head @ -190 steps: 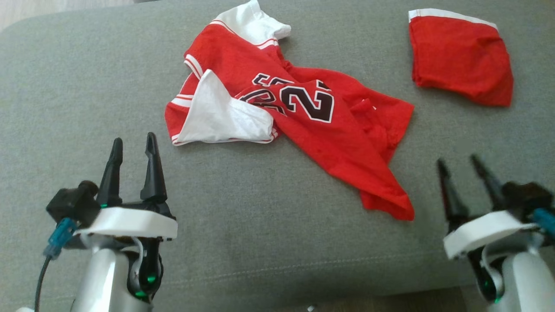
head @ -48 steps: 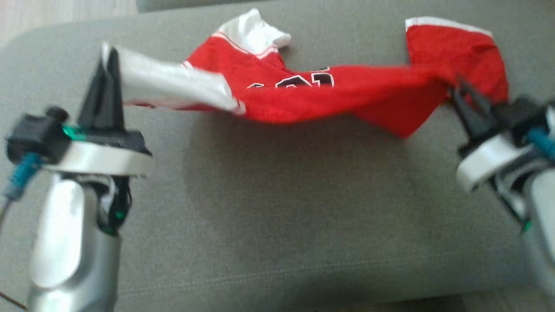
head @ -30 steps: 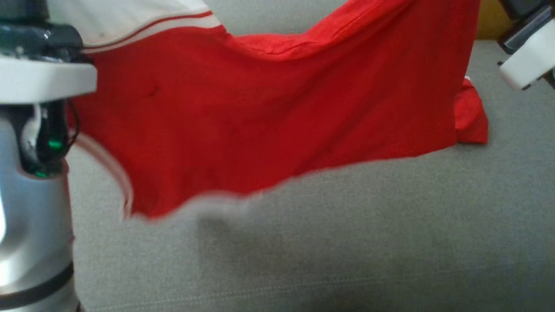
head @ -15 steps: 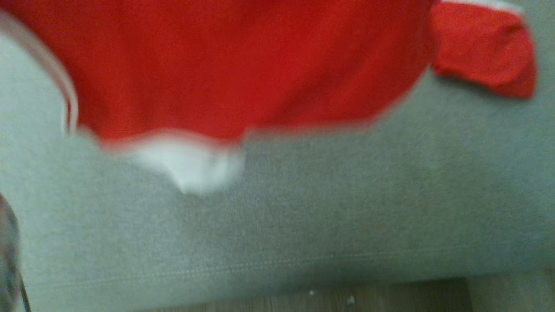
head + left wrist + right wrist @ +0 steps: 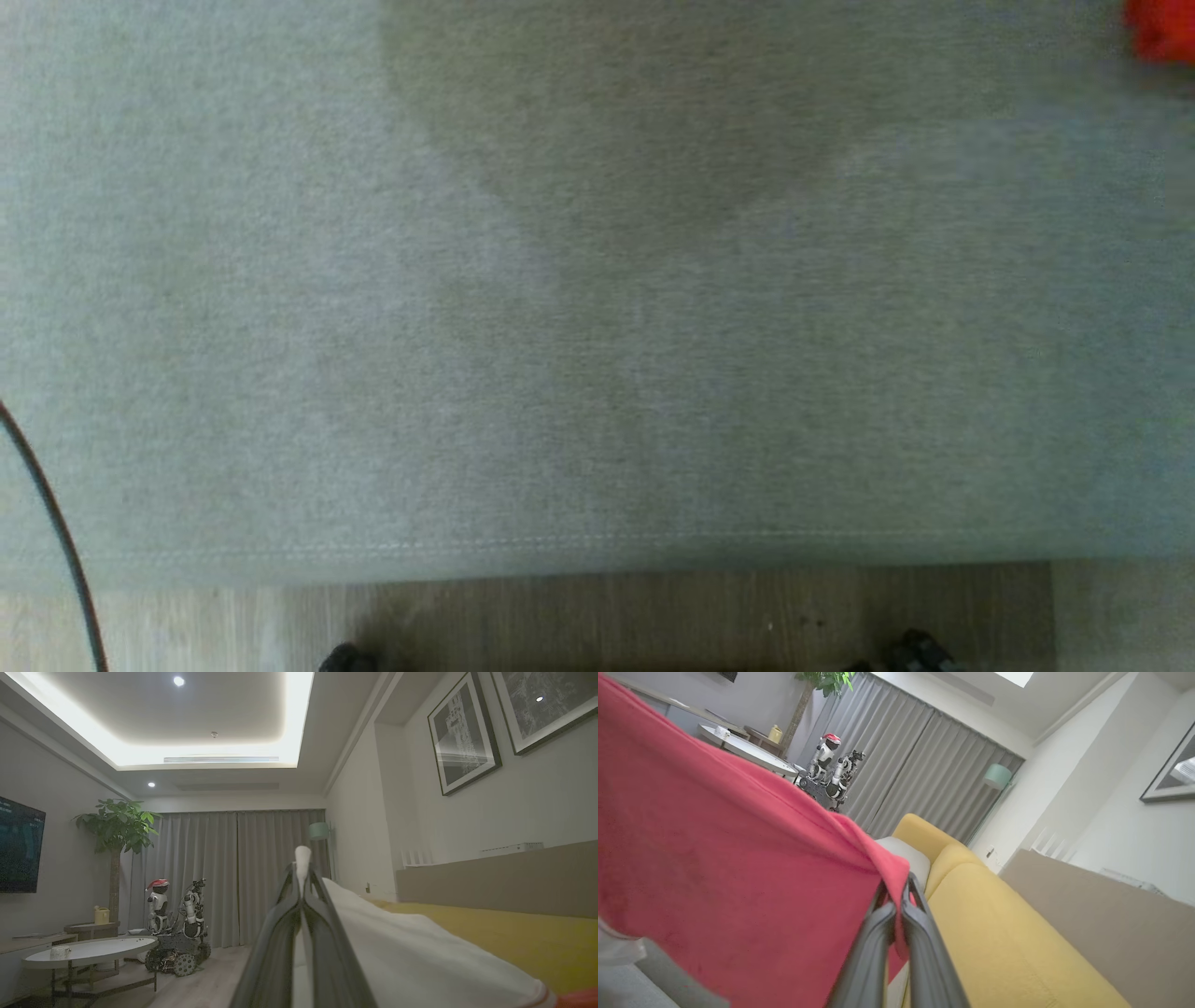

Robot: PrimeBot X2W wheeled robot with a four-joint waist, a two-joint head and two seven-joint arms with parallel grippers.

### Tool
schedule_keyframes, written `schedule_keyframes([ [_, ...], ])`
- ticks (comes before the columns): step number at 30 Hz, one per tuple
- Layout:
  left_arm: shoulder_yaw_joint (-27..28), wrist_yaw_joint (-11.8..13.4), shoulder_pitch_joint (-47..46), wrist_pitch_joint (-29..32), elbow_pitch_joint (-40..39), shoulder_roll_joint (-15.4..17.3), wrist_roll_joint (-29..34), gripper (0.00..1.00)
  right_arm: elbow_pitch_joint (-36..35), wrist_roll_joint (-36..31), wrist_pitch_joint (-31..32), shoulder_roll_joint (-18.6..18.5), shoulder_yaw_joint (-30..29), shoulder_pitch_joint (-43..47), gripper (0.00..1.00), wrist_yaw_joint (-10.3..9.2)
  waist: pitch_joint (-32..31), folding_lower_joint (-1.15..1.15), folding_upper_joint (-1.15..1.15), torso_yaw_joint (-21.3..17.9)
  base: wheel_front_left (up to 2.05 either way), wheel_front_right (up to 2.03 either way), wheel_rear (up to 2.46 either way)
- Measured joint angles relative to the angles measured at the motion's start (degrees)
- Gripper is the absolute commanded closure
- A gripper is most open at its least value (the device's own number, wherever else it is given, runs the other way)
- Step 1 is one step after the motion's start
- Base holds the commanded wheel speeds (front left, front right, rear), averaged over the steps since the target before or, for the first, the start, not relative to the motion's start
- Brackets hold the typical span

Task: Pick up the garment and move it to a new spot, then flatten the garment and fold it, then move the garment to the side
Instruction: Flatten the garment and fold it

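and there was the grey cushion (image 5: 280, 327), wide and flat under the head camera, with a broad soft shadow (image 5: 635, 121) lying across its far middle. the yellow sofa (image 5: 1008, 952) ran long and rounded behind the cloth in both wrist views; how it sat against the grey cushion could not be told. the garment (image 5: 714, 868) was up off the grey cushion, strung between the two arms. in the right wrist view a big red sheet of it hung over a grey patch that looked like the cushion. in the left wrist view its white part (image 5: 411, 961) draped away from the fingers. along the cushion's near edge lay a strip of wooden floor (image 5: 653, 616). the left gripper (image 5: 301, 882) was pinched tight, with a tab of white cloth poking out past the tips. the right gripper (image 5: 896, 886) was clamped just as hard on a fold of red cloth, which wrapped over its tips. at the cushion's far right corner a scrap of red cloth (image 5: 1162, 28) peeked in; whether it belonged to the garment could not be told. off the cushion's near left corner a thin dark cable (image 5: 56, 532) curved down over the floor.
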Motion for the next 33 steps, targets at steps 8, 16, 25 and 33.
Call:
schedule_keyframes([
  [8, -0.96, -0.99, 18.52, -0.01, -8.7, -0.98, 1.46, 1.0, 10.44, 0.33, -4.79, 5.3, -5.88, 16.11, 1.0, 0.0, 0.31, -0.02, 0.0, 2.64, 0.0, 0.0, 0.0],
  [16, -4.42, -1.34, 38.99, 0.0, -12.58, 0.04, 0.26, 1.0, 13.35, 7.12, -2.93, 7.04, 1.75, 30.7, 1.0, -0.01, -5.02, -0.03, 0.0, 3.19, 0.0, 0.0, 0.0],
  [25, -13.7, -1.41, 53.83, 0.01, -14.48, 6.84, 1.27, 1.0, 6.42, 17.5, 5.65, 3.74, 15.83, 40.47, 1.0, -0.01, -11.41, -0.03, 0.0, 3.25, 0.0, 0.0, 0.0],
  [33, -20.91, -1.42, 61.02, 0.01, -14.83, 12.04, 3.74, 1.0, -2.48, 26.08, 12.54, -4.17, 27.17, 42.84, 1.0, -0.01, -16.04, -0.03, 0.01, 2.76, 0.0, 0.0, 0.0],
])
